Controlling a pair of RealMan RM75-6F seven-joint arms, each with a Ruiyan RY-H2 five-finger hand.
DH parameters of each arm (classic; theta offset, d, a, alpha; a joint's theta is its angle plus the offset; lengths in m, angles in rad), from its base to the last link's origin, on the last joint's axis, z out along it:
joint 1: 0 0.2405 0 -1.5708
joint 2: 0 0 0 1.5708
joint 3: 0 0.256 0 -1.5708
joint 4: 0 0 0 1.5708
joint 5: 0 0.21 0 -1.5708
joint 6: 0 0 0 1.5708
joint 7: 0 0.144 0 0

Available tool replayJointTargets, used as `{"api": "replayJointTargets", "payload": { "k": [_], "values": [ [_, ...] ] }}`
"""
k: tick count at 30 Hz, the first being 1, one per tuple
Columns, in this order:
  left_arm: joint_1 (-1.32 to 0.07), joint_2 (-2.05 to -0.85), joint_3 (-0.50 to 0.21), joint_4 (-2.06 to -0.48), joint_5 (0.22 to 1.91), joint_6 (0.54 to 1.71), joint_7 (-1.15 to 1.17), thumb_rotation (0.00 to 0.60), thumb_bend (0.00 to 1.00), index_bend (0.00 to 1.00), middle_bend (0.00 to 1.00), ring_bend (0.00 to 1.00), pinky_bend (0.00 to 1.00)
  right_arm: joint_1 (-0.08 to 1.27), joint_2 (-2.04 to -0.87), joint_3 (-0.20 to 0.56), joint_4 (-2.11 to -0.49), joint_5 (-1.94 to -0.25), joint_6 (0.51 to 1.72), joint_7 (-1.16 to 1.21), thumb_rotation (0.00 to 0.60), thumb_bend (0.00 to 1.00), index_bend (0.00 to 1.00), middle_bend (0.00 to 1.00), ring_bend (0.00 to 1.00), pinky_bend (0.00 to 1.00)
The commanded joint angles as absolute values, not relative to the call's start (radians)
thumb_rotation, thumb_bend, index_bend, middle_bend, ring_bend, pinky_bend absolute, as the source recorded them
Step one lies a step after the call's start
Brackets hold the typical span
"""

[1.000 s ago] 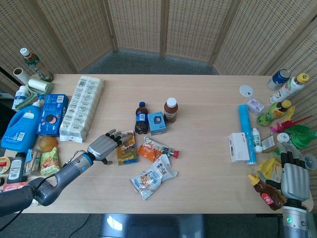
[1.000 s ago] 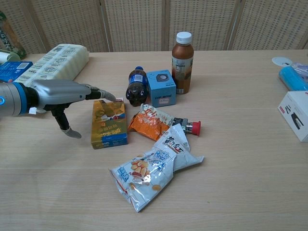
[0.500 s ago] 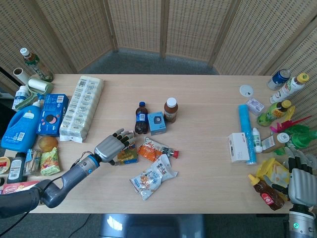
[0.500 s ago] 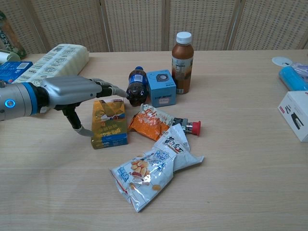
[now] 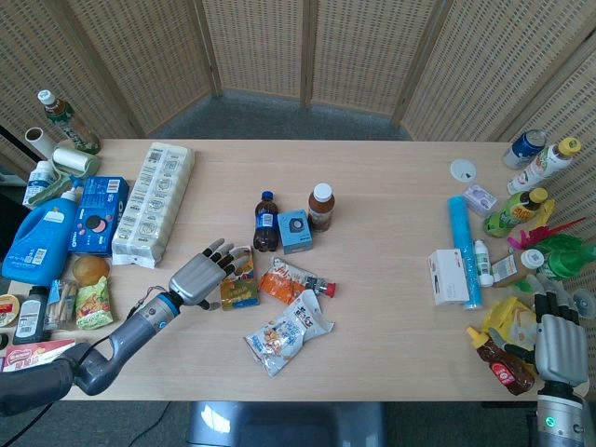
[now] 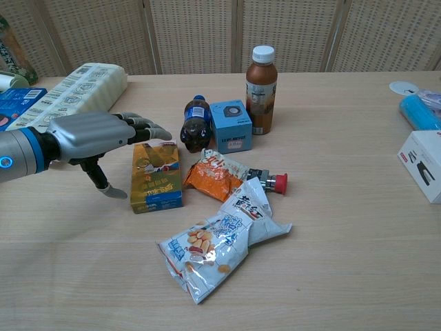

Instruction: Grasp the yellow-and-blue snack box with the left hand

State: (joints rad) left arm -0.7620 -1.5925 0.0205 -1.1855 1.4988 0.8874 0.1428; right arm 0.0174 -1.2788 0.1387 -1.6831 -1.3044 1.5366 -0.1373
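Your left hand hovers just beside the snack box, at its 9 o'clock in the chest view. Fingers are spread and extended toward the box's far end, thumb hanging down near the left edge; nothing is held. Contact between fingertips and box: cannot tell from either view, though the head view suggests a small gap.

The snack box lies flat on the table, near centre. At its 1 o'clock lies the cola bottle; the blue cube box and the brown drink bottle sit further toward 2 o'clock. An orange packet touches or nearly touches the box at 3 o'clock. A peanut bag lies at 5 o'clock, apart from it.

Your right hand is at the table's right edge beside the sauce bottle, fingers straight and close together, holding nothing.
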Motion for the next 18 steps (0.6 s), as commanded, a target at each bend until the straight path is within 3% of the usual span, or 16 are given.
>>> {"api": "replayJointTargets", "payload": {
  "k": [1, 9, 18],
  "values": [
    [-0.755, -1.604, 0.029, -1.163, 1.511, 0.898, 0.14, 0.517, 0.2, 0.0, 0.0, 0.0, 0.0, 0.017, -1.279, 0.14, -1.684, -1.302, 1.535, -0.135, 0.517, 0.17, 0.0, 0.0, 0.0, 0.0],
    [-0.741, -1.669, 0.048, -1.067, 1.571, 0.962, 0.193, 0.515, 0.2, 0.0, 0.0, 0.0, 0.0, 0.014, -1.289, 0.138, -1.662, -1.296, 1.518, -0.091, 0.522, 0.17, 0.0, 0.0, 0.0, 0.0],
    [-0.753, -1.76, 0.022, -1.018, 1.575, 0.975, 0.25, 0.519, 0.2, 0.0, 0.0, 0.0, 0.0, -0.005, -1.293, 0.134, -1.618, -1.288, 1.514, -0.026, 0.524, 0.17, 0.0, 0.0, 0.0, 0.0]
  ]
}}
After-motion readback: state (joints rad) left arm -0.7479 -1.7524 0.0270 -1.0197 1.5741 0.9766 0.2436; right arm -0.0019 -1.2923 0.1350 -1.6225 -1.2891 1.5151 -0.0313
